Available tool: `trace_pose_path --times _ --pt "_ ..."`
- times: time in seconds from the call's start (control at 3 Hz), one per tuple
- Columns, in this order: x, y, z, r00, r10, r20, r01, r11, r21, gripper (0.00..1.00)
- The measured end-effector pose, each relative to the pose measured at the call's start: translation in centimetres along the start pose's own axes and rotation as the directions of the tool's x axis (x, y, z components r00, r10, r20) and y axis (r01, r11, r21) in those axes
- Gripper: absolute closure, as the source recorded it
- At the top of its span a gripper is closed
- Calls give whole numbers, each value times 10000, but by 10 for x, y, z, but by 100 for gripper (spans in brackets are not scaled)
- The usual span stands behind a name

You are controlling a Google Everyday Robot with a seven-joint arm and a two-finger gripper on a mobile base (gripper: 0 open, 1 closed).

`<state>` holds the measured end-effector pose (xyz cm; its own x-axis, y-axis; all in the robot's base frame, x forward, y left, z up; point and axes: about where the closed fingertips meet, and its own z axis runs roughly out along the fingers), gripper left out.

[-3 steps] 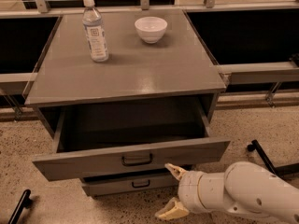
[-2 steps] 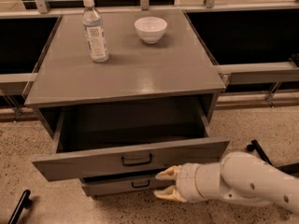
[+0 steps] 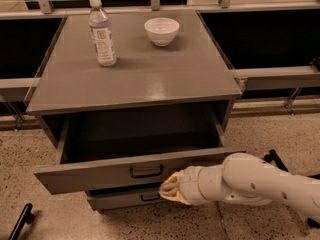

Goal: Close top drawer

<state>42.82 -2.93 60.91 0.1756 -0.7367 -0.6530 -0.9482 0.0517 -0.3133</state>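
Gripper [image 3: 171,187]: positioned at the cabinet front, low and right of centre, on the end of the white arm [image 3: 250,180] that enters from the right. The yellowish fingers [image 3: 170,183] are partly open, with nothing held between them. Their tips lie just below the lower edge of the top drawer [image 3: 95,173].

Top drawer: pulled well out of the grey cabinet [image 3: 150,76], its dark interior exposed above and behind the fingers. Its black handle [image 3: 146,171] sits just up and left of the fingertips, apart from them.

Lower drawer [image 3: 117,200]: directly left of the fingers and slightly below, protruding a little; its small handle [image 3: 150,196] is just beside the fingertips.

Cabinet top, well above and behind the fingers: an upright water bottle [image 3: 102,31] to the left and a white bowl [image 3: 162,31] near centre, standing apart.

Nothing lies between the fingers and the drawer front.
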Motion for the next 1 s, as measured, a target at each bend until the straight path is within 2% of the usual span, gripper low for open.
trace_pose_path --times 0.33,0.67,1.0 --pt "-1 -15 9 9992 -72 -405 90 9990 441 47" --pt "3 -35 17 9945 477 -934 -360 9917 1234 16" --pt "2 -34 16 9945 473 -932 -353 9913 1267 0"
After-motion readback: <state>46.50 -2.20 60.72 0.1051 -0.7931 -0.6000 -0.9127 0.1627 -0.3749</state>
